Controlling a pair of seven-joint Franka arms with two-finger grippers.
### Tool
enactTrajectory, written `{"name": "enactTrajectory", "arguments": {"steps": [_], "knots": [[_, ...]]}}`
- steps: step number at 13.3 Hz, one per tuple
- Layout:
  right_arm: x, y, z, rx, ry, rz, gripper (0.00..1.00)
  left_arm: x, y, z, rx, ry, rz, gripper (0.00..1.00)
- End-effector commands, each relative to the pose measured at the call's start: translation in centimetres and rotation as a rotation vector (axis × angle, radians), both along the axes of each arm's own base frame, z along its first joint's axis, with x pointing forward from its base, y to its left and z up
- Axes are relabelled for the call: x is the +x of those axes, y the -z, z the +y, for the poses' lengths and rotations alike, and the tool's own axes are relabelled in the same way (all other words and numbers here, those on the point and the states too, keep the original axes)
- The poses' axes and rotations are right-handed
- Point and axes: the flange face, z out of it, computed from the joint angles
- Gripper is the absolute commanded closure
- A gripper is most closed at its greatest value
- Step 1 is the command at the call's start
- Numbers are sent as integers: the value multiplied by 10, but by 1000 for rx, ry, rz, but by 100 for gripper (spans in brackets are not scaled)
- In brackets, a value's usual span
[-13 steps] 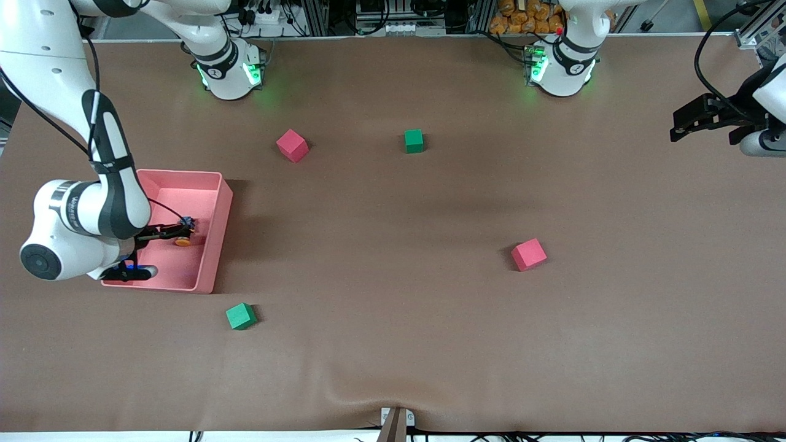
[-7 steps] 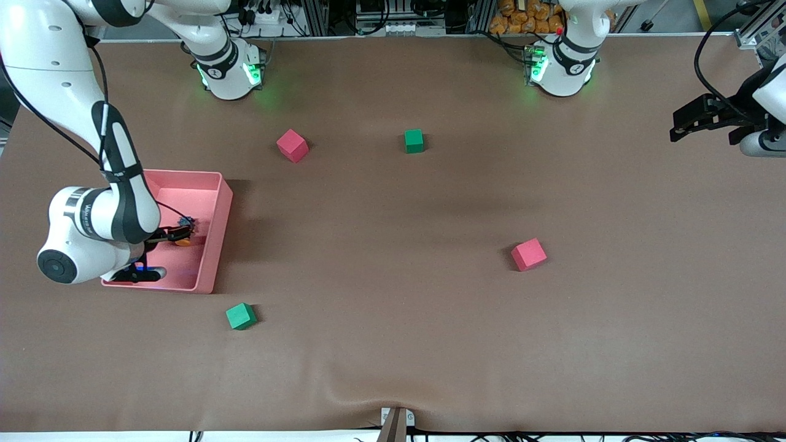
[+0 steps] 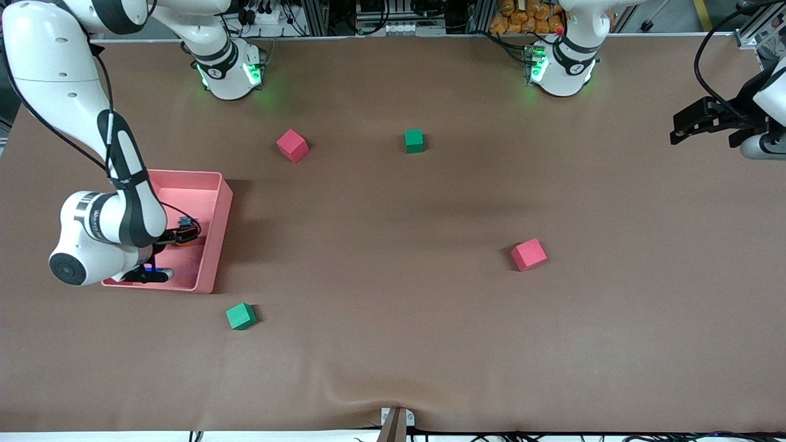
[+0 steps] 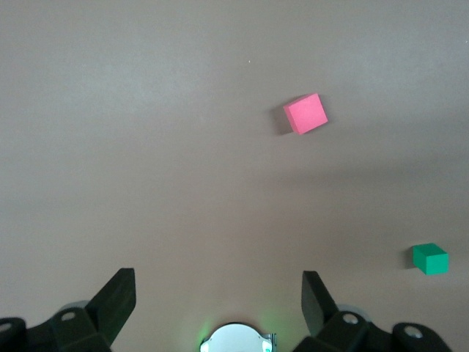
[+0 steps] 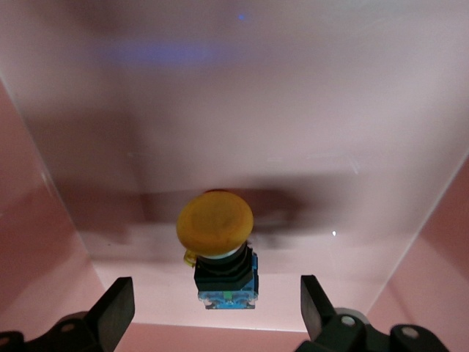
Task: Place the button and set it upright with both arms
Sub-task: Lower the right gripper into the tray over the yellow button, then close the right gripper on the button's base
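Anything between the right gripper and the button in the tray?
Nothing visible. The right gripper is open inside the pink tray, and the button lies on the tray floor in line with the gap between its fingers.

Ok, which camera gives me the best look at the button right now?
The right wrist view: the button shows whole in it, orange cap, black body and bluish end, between the open right gripper fingers inside the pink tray. The front view shows only a speck by the gripper. The left wrist view shows none of it.
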Motion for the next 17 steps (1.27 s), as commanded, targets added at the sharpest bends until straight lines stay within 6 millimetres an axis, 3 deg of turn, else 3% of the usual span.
{"name": "enactTrajectory", "arguments": {"steps": [1,14,16,17], "knots": [[-5,4,1,15,10,0,0,2,-2,2,12,6,-18,0],[-18,23,-11,11,1,21,0,2,-5,5,11,13,-30,0],[-18,23,-11,10,0,14,6,2,-5,5,11,13,-30,0],[-17,24,-11,10,0,9,15,2,-5,5,11,13,-28,0]]}}
